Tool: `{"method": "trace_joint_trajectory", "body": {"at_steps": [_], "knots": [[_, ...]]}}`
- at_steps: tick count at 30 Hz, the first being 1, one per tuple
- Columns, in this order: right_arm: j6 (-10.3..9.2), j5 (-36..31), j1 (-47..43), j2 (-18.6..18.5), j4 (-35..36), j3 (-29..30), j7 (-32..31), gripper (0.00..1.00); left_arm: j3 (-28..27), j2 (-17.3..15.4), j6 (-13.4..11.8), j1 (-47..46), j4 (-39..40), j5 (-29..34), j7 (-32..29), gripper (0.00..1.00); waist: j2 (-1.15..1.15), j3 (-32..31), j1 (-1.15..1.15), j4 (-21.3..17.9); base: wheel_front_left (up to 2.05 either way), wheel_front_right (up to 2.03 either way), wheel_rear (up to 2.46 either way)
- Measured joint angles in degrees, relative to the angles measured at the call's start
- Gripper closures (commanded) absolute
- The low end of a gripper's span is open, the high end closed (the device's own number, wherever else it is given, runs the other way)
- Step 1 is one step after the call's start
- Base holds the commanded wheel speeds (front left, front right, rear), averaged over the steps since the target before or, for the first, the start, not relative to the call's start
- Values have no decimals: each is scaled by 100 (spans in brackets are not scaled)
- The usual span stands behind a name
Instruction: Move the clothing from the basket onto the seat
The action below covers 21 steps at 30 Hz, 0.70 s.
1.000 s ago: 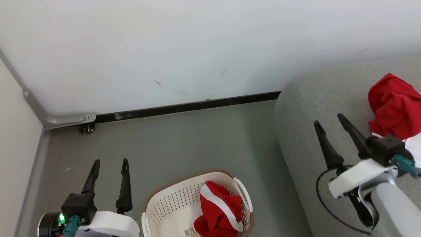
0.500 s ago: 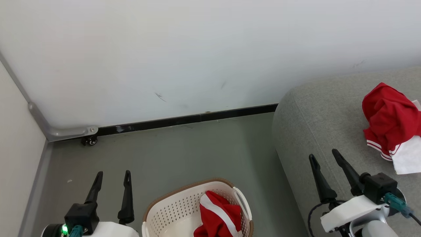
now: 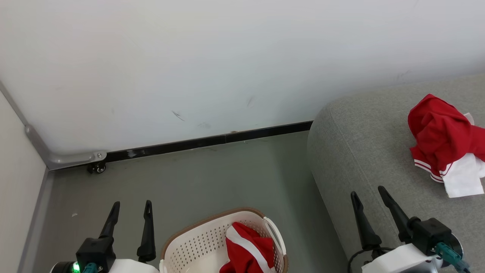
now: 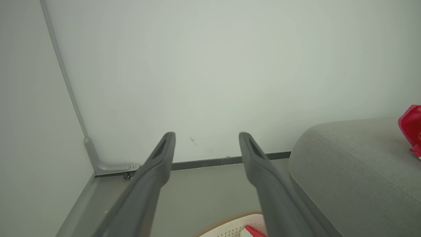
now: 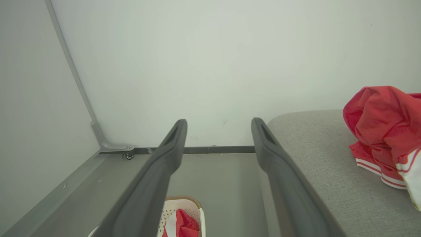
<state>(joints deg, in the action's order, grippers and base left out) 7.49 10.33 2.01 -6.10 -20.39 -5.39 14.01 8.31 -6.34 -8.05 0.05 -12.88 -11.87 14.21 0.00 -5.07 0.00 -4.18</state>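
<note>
One red garment (image 3: 248, 250) lies in the white basket (image 3: 197, 246) on the floor (image 3: 212, 178), near and centre. A second garment (image 3: 439, 140), red and white, lies crumpled on the grey seat (image 3: 363, 151) at right. The left gripper (image 3: 132, 204) and right gripper (image 3: 368, 192) are both spread wide and empty, on either side of the basket.

No legible text, label, brand, number or sign anywhere in these views.
</note>
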Motion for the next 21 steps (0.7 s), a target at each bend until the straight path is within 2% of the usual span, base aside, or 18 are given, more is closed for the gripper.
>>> {"method": "trace_joint_trajectory", "body": {"at_steps": [21], "knots": [[0,-388,-448,236,757,342,-294,0,7,-26,-3,91,-96,102,0,0,0,61,0,-2,0,0,0]]}}
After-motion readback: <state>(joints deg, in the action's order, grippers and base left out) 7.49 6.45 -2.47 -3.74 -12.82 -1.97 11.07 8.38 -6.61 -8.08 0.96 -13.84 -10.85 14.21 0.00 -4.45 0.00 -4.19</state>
